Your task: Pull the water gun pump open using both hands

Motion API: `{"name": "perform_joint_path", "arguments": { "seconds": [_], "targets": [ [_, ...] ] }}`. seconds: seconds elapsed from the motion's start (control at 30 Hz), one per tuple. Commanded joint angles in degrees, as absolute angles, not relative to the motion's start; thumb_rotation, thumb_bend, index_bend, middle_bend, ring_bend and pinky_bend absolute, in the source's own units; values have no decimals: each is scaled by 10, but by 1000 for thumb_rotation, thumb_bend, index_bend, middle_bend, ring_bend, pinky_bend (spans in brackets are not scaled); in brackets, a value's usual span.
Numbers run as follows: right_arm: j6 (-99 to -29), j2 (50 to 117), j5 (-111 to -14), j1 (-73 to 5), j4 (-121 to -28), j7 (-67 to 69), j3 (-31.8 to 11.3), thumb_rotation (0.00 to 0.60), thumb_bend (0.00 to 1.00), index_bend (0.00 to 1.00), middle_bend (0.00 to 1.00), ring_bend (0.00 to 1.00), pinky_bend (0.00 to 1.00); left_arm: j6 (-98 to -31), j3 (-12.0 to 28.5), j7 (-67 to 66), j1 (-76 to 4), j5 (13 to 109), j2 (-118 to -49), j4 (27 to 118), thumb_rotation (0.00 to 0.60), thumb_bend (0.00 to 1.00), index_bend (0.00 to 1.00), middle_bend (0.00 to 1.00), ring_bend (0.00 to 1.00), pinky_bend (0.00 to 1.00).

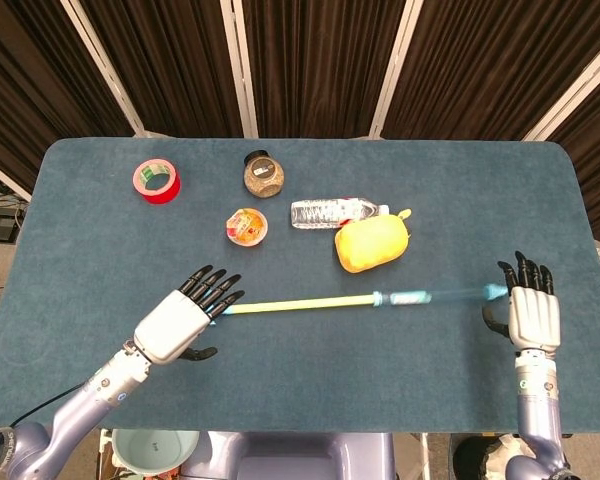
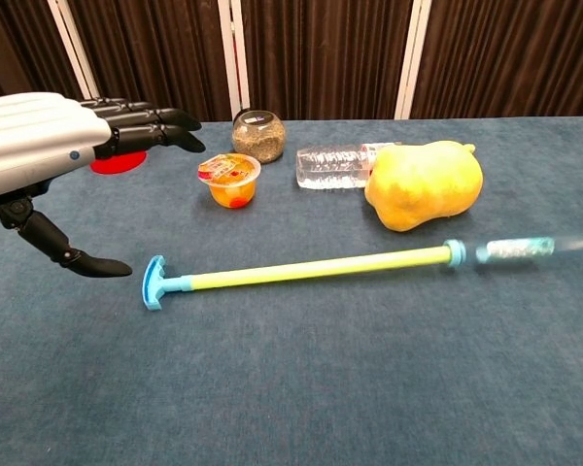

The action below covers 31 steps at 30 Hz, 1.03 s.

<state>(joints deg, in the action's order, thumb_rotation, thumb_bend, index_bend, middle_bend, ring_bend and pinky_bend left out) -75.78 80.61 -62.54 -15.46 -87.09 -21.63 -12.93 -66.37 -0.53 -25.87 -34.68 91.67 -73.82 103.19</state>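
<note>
Covering the table [image 1: 100, 240], blue carpet-like cloth, dark curtains [image 1: 310, 60] behind.

No readable text, brand, number or sign anywhere. Label on water bottle [image 2: 332, 166] too blurred to read; printed lid of jelly cup [image 2: 229, 171] too small to make out; markings on water gun [image 2: 301, 270] barrel smeared.

The water gun [image 1: 360, 299], yellow pump rod fully extended, lies flat on the table.
</note>
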Motion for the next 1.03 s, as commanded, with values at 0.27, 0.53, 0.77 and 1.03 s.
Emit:
{"name": "perform_joint_path", "arguments": {
  "seconds": [0.27,0.53,0.77,1.03],
  "targets": [
    [-763,788,-634,-144,-895,-211,-115,600,318,153,0,1,10,-683,-18,-245,-318,907,-718,1044,600,134,86,0,0,67],
    [-785,741,-720,-111,-940,-179,-55,600,207,153,0,1,10,-778,-46,-190,-239,906,-699,1043,600,130,66,0,0,67],
    [-813,694,-833,-78,-961,-158,22,600,71,51,0,0,10,-848,-97,-148,-160,921,-677,1018,600,45,0,0,0,0],
    [-871,689,-918,-50,-887,-112,53,600,36,0,0,0,9,-913,-128,-122,-97,950,-657,963,600,22,0,0,0,0]
  ]
}}
